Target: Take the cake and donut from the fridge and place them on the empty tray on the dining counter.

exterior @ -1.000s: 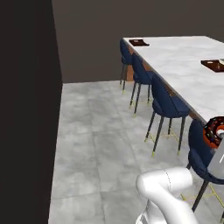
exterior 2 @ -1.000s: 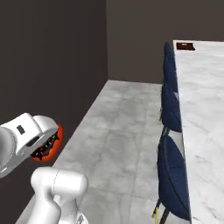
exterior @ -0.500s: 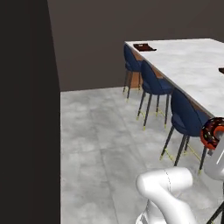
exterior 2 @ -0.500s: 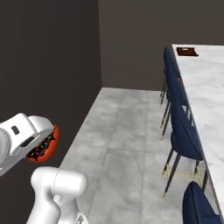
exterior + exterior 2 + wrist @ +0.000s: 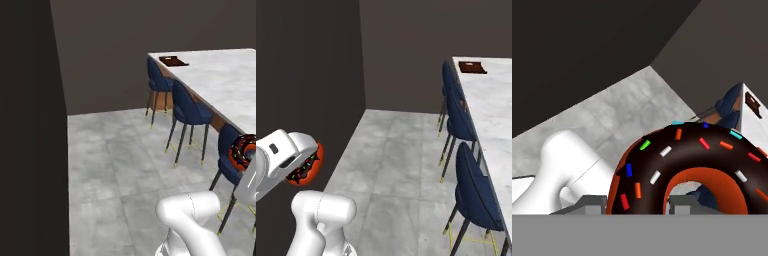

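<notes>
The donut [image 5: 687,167], a dark chocolate ring with coloured sprinkles and a reddish underside, sits between the fingers of my gripper [image 5: 637,205], which is shut on it. The donut [image 5: 243,151] hangs at the right edge of the left base view, in front of a stool. In the right base view the donut [image 5: 305,167] is held low on the left by the gripper [image 5: 300,164]. A dark reddish-brown tray [image 5: 173,61] [image 5: 472,67] lies at the far end of the dining counter [image 5: 225,85] [image 5: 491,100]. The cake and the fridge are out of view.
Blue stools [image 5: 187,107] [image 5: 473,190] line the near side of the counter. Grey tiled floor [image 5: 125,165] stretches between the stools and a dark wall [image 5: 30,125] on the left. Another dark wall closes the far end.
The whole picture has shifted in both base views, so the base has moved; counter and stools now stand differently in frame. The donut stays in the gripper.
</notes>
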{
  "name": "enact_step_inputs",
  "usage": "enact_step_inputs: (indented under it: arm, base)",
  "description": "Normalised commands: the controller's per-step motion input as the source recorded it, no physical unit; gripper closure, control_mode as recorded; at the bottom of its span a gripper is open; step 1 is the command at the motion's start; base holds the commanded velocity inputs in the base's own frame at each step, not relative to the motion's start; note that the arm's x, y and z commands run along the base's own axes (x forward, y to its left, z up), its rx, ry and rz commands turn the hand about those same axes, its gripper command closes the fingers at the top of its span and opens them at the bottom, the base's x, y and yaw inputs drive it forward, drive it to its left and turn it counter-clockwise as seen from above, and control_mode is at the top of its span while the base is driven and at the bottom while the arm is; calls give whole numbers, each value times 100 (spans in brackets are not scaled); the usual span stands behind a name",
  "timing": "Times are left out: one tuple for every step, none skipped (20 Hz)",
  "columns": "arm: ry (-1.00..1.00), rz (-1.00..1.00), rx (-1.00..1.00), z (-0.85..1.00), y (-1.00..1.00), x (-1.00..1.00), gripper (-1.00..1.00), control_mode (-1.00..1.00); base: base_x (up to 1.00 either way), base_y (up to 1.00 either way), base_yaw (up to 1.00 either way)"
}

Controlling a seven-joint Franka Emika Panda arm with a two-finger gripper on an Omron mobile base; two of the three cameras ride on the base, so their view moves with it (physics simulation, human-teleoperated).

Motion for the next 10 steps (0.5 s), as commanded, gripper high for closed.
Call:
enact_step_inputs:
  arm:
    - [0,0,0,0,0,0,100,100]
    - [0,0,0,0,0,0,100,100]
    - [0,0,0,0,0,0,100,100]
    - [0,0,0,0,0,0,100,100]
    - [0,0,0,0,0,0,100,100]
    - [0,0,0,0,0,0,100,100]
    - [0,0,0,0,0,0,100,100]
    - [0,0,0,0,0,0,100,100]
    - [0,0,0,0,0,0,100,100]
    - [0,0,0,0,0,0,100,100]
  base:
    - [100,0,-9]
    - [100,0,-9]
    - [100,0,-9]
    - [100,0,-9]
    - [100,0,-10]
    - [100,0,-11]
    - [100,0,-13]
    - [100,0,-13]
    - [100,-1,-16]
    - [100,0,-17]
